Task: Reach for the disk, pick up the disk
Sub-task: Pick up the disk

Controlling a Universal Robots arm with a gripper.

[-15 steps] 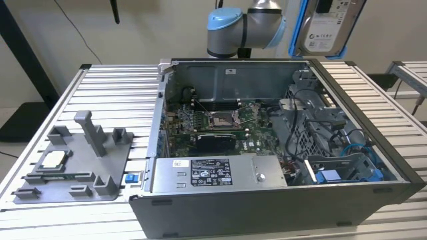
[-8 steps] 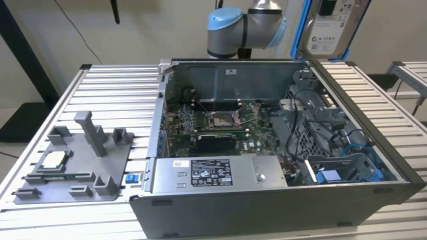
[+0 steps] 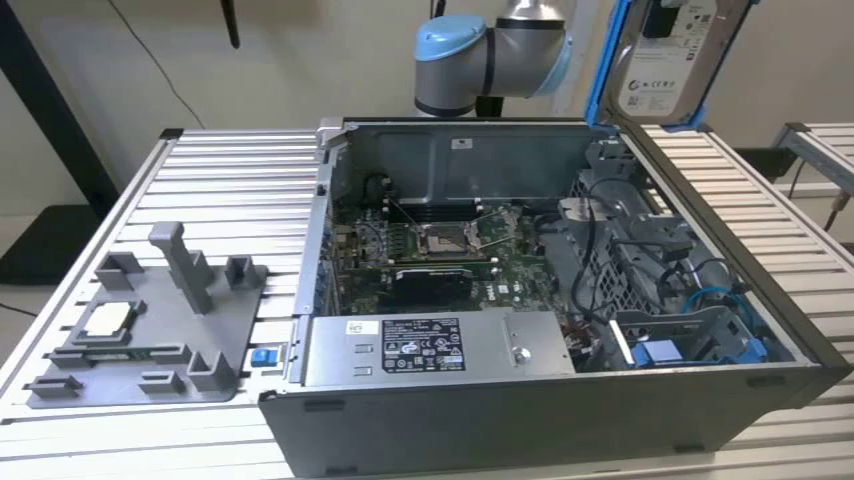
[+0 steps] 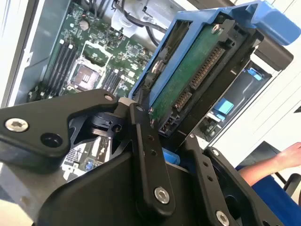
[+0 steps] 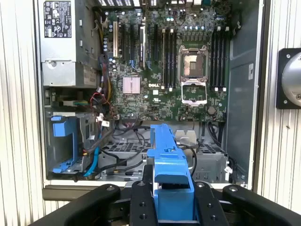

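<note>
The disk hangs tilted high above the open computer case, at the exterior view's upper right, its white label and blue bracket showing. In the second wrist view the disk shows its green circuit-board underside and connector inside the blue bracket. My gripper is shut on the disk, with black fingers pressed against the bracket's sides. In the first wrist view the bracket's blue edge stands up between the fingers of the gripper, well above the motherboard.
The open computer case lies on a slatted table with its motherboard, power supply and cables exposed. A blue drive bay sits inside. A grey fixture lies at the exterior view's left. A person's arm is beside the table.
</note>
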